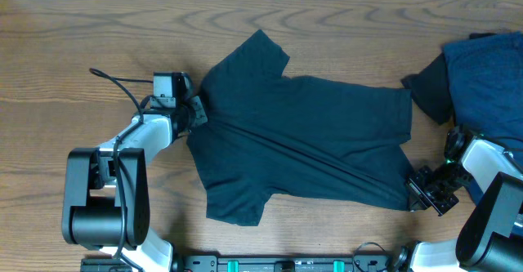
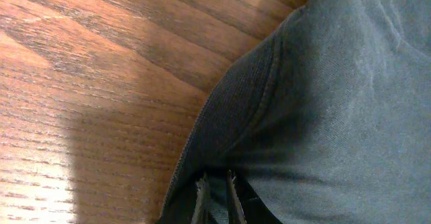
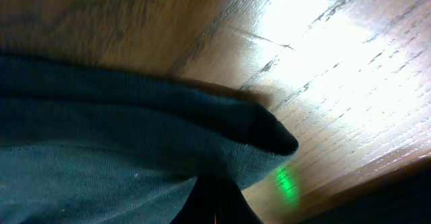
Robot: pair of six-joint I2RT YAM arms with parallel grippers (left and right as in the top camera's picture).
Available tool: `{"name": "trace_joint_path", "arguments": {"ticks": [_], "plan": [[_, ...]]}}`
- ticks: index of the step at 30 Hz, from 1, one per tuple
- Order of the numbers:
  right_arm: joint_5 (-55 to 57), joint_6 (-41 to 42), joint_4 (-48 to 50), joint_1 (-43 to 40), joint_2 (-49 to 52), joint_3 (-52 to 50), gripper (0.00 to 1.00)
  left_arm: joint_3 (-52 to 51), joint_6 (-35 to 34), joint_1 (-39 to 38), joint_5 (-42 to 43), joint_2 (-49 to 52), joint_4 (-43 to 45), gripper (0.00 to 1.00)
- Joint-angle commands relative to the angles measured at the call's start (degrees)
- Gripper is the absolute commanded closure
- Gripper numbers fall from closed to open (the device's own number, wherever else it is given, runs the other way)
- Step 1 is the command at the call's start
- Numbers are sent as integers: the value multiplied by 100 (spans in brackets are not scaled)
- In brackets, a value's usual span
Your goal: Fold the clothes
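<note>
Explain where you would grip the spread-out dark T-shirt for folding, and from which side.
Grip the T-shirt by its edges: the ribbed collar from the left end and the hem corner from the right, coming in low along the table. It lies flat, so only edges give the fingers something to pinch.

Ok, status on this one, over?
Left gripper slightly open, opening at T-shirt collar. Right gripper shut on hem corner. T-shirt spread, unfolded. Other garment heaped at right, nothing blocking.
</note>
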Motion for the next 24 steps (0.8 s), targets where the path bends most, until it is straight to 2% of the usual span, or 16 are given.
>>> {"name": "trace_joint_path", "arguments": {"ticks": [1, 7, 11, 14, 20, 24], "plan": [[297, -72, 234, -74, 68, -50, 99, -92, 55, 122, -236, 278, -118, 85], [-393, -498, -170, -74, 68, 579, 99, 387, 52, 122, 306, -269, -584, 85], [-428, -533, -726, -72, 66, 1161, 99, 647, 20, 122, 509, -920, -1285, 84], [-588, -684, -942, -42, 52, 1432, 99, 654, -83, 83, 509, -1436, -2127, 84], [-540, -686, -619, 125, 37, 1145, 99, 651, -101, -214, 511, -1853, -3976, 84], [-518, -686, 68, 249, 39, 669, 99, 573, -98, -590, 511, -1786, -4555, 84]]}}
